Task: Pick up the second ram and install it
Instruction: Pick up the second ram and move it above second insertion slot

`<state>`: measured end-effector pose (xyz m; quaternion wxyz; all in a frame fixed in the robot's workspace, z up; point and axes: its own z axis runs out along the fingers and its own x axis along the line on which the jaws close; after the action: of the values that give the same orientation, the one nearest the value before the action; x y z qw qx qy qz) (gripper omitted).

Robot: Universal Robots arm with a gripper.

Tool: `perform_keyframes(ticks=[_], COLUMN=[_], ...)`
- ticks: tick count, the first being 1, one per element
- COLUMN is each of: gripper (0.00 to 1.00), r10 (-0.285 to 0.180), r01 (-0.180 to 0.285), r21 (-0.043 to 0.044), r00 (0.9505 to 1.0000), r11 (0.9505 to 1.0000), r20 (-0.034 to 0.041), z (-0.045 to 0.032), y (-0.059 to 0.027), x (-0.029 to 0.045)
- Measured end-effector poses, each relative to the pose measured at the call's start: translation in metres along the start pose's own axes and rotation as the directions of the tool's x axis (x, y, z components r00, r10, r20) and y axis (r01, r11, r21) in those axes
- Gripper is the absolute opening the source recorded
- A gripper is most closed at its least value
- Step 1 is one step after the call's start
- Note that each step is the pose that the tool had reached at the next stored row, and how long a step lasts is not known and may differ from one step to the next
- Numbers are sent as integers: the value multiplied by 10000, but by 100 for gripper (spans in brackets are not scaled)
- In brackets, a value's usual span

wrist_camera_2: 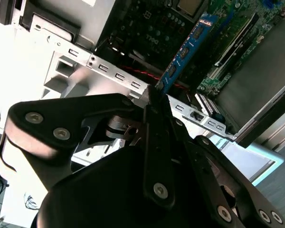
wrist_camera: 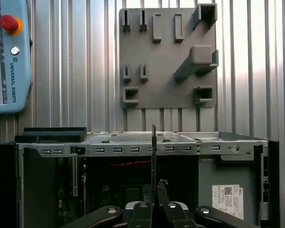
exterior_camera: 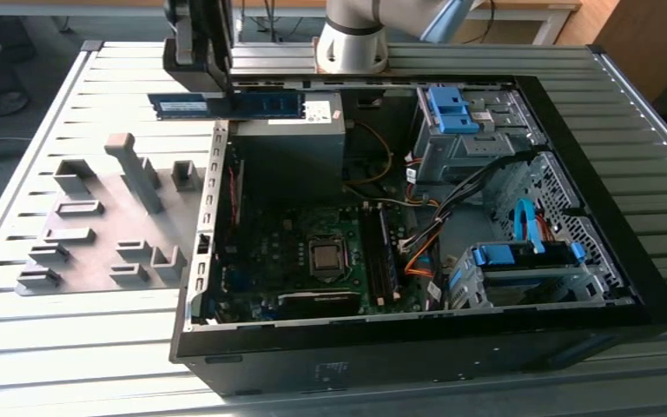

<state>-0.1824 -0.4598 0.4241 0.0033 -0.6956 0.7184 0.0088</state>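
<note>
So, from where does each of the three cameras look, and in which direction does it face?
Exterior view: high, off the arm, looking down on the open computer case; arm base and gripper holding the second ram show.
Second wrist view: beside the gripper, looking along the second ram toward the motherboard.
First wrist view: behind the fingers, facing the case wall and grey fixture plate.
Shared: all show the ram and case.

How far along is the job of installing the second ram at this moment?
Done: the pickup. The second ram is clamped edge-on in the gripper, away from the grey fixture plate. In hand: it is carried over the rear edge of the open computer case. Left: seating it on the motherboard.
</note>
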Motion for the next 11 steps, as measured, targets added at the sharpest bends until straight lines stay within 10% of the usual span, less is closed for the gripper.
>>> perform_keyframes(ticks=[11], gripper=[14], r10=[0], r01=[0], r21=[0], r00=[10000], r11=[10000], r20=[0], z=[-1], y=[-426], x=[-14])
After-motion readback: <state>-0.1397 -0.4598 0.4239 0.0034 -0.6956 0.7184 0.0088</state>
